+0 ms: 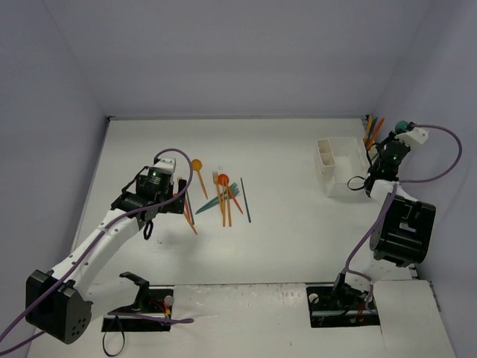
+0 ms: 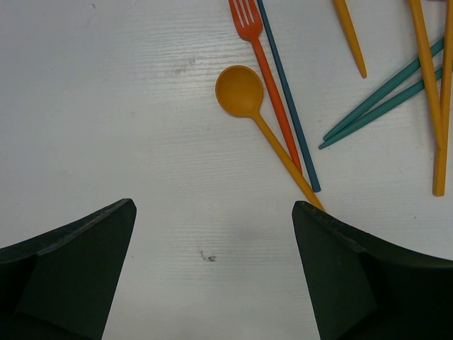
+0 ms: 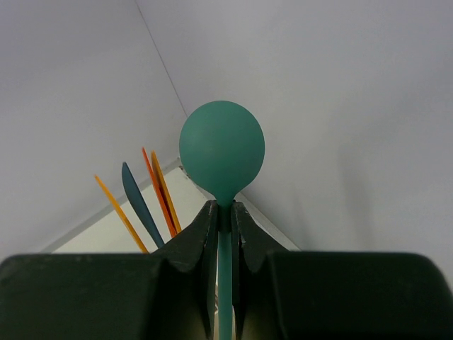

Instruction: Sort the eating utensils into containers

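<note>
Matt smooth plastic: teal spoon (image 3: 221, 152), orange spoon (image 2: 241, 92); table (image 2: 106, 106) white, faintly grained, scuffed.

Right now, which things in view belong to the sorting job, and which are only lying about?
Job: teal spoon in the shut right hand; loose utensils beside the open left hand; upright utensils; holder.
Lying about: purple cables; smudge on the table.

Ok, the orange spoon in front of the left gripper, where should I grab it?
Take the orange spoon by its handle just behind the bowl, coming straight down with the jaws across the handle. It lies flat, and further along the red-orange fork and a teal utensil crowd the handle.
</note>
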You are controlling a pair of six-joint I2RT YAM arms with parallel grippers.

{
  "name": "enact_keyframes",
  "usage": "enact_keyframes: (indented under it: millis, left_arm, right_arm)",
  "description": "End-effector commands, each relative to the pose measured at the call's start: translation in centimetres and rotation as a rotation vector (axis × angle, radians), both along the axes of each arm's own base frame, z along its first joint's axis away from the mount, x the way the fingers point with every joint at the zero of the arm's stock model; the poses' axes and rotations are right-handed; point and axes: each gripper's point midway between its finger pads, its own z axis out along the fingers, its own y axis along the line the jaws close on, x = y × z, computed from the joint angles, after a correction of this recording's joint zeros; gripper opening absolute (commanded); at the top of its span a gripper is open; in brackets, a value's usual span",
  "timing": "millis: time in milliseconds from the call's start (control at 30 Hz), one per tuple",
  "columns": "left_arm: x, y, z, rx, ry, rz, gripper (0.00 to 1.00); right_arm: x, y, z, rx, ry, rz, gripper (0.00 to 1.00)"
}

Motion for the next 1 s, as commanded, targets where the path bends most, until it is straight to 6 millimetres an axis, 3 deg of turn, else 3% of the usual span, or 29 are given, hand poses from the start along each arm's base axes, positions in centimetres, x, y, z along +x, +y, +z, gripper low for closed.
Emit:
enact_keyframes:
  millis: [0,333,533,733,800,967]
  left_arm:
    - [1.3,0.0,1.6,-0.004,-0.066,0.01,0.91]
    - [1.4,0.0,1.4,-0.001,-0.061,0.011,0.91]
    - [1.4,-0.1,1.6,-0.007,-0.066,0.008,0.91]
    - [1.4,-0.3,1.8,-0.024,-0.078,0.0,0.91]
    - [1.4,-0.3,1.9,-0.028,-0.084,-0.001,0.91]
    - [1.3,-0.7,2.2,-0.05,-0.09,-0.013,0.91]
  right_arm:
    - [0.4,0.9,3.3,-0.048,-0.143,0.01,0.0]
    - [0.1,2.3,1.8,-0.033,-0.139,0.007,0.12]
    - [-1.6,2.7,2.3,-0.026,-0.128,-0.012,0.27]
    - [-3.9,3.3,6.6,-0.047,-0.163,-0.025,0.39]
    - [-4.4,3.3,7.1,-0.041,-0.139,-0.032,0.43]
    - [-7.2,3.9,11.5,-0.037,-0.12,-0.056,0.53]
